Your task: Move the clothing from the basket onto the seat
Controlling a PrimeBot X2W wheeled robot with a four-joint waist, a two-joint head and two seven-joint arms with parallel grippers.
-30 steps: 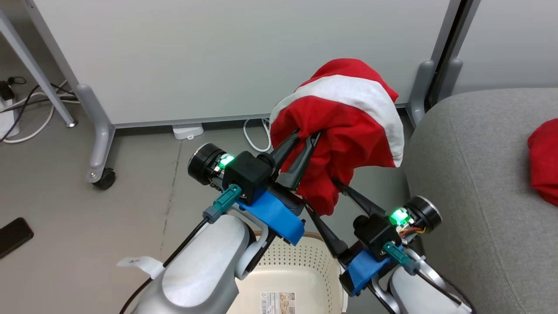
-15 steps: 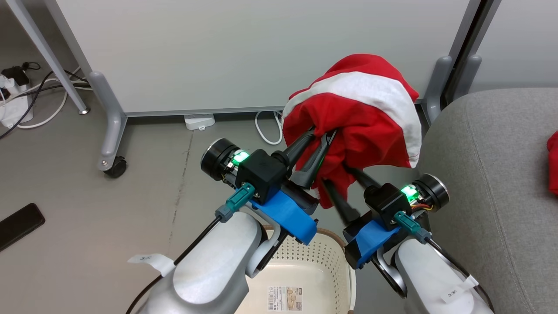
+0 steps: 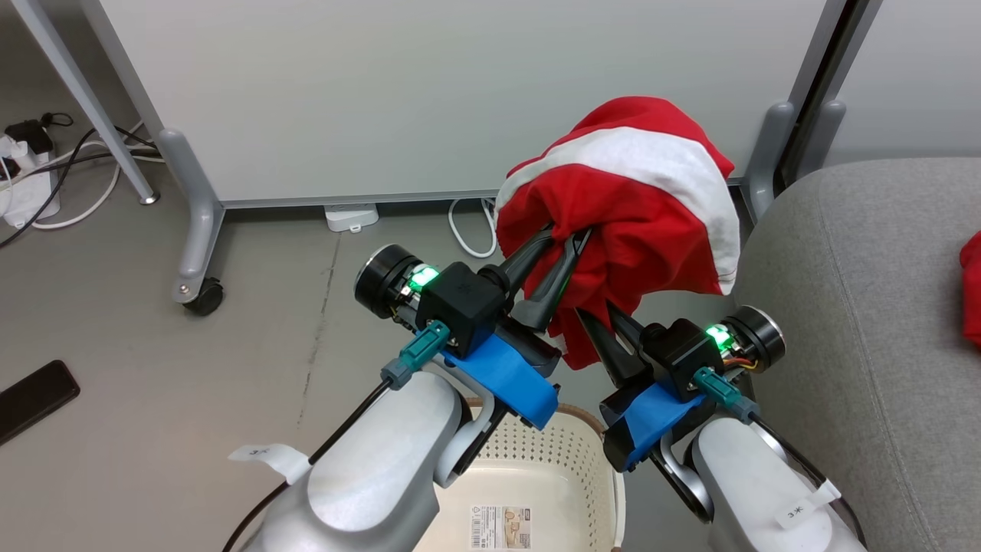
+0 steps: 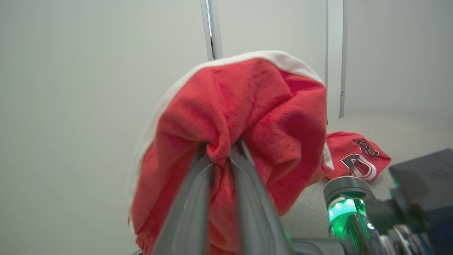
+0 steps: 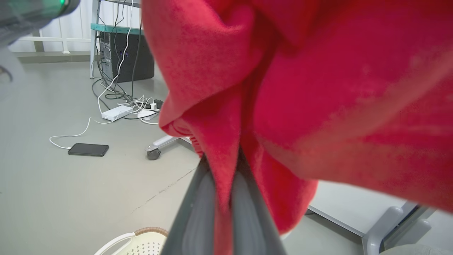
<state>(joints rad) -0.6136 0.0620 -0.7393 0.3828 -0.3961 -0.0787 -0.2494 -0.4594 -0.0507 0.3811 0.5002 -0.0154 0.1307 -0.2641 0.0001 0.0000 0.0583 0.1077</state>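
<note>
A red garment with a white stripe [image 3: 636, 192] hangs bunched in the air above the floor, between the basket [image 3: 536, 468] and the seat [image 3: 851, 307]. My left gripper [image 3: 567, 234] is shut on a fold of this clothing [image 4: 226, 117]; its fingers [image 4: 193, 198] pinch the cloth from both sides. Lower down, my right gripper [image 3: 594, 310] is shut on the hanging lower edge of the clothing [image 5: 226, 148]. Another red piece of clothing [image 4: 355, 161] lies on the seat [image 4: 407, 131], and shows at the right edge [image 3: 972, 287] in the head view.
A white partition on castor feet [image 3: 191, 291] stands behind, with cables and a power strip [image 3: 23, 192] at the left. A black phone [image 3: 34, 395] lies on the floor. The basket's bottom carries a label [image 3: 502, 527].
My right gripper went from wide open around the garment's lower edge to shut on it. The head camera shifted slightly early on; the left gripper kept its grip.
</note>
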